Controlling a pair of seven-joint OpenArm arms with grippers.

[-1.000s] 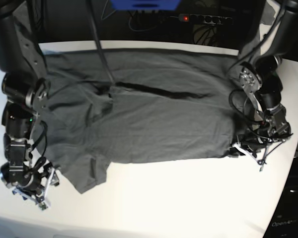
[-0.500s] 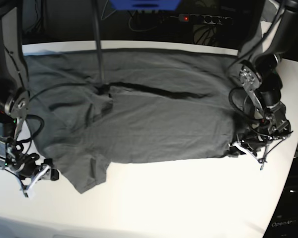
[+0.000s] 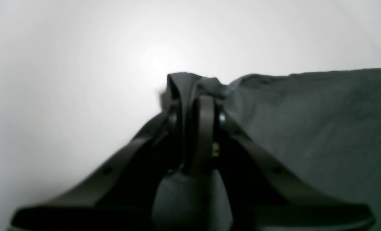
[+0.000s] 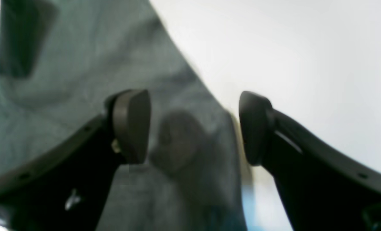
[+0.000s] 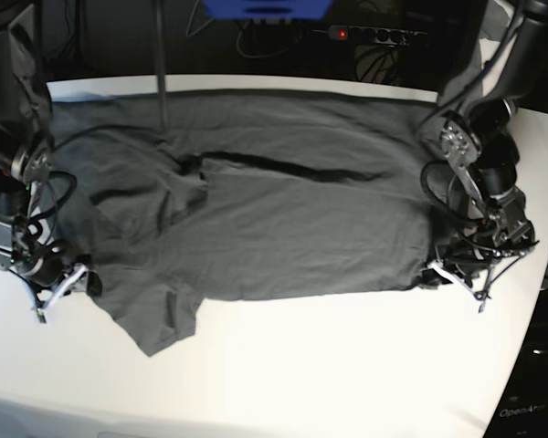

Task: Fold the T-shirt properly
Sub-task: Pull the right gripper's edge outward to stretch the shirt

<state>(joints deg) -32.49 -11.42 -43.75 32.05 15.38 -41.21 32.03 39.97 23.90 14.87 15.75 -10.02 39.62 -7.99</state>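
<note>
The plain dark charcoal-grey short-sleeved cotton T-shirt (image 5: 265,219) lies spread out and wrinkled across the flat white table (image 5: 329,365), reaching almost from one side to the other in the base view. A long dark crease runs across its upper middle, and one sleeve flap juts toward the table's front edge at the lower left of that view.

The left gripper (image 5: 457,274), at the right of the base view, sits low at the shirt's near right corner. In the left wrist view its dark fingers (image 3: 206,128) are pressed together on a bunched-up bit of the cloth's edge, a small fold of fabric poking up just beyond the tips. The rest of the shirt spreads away to the right, with bare table to the left.

The right gripper (image 5: 59,287), at the left of the base view, hangs beside the shirt's left edge near the sleeve. In the right wrist view its two rounded fingers (image 4: 132,125) stand well apart, with the blurred grey cloth beneath and between them and its edge running diagonally against the white table. Nothing is clamped there.
</note>
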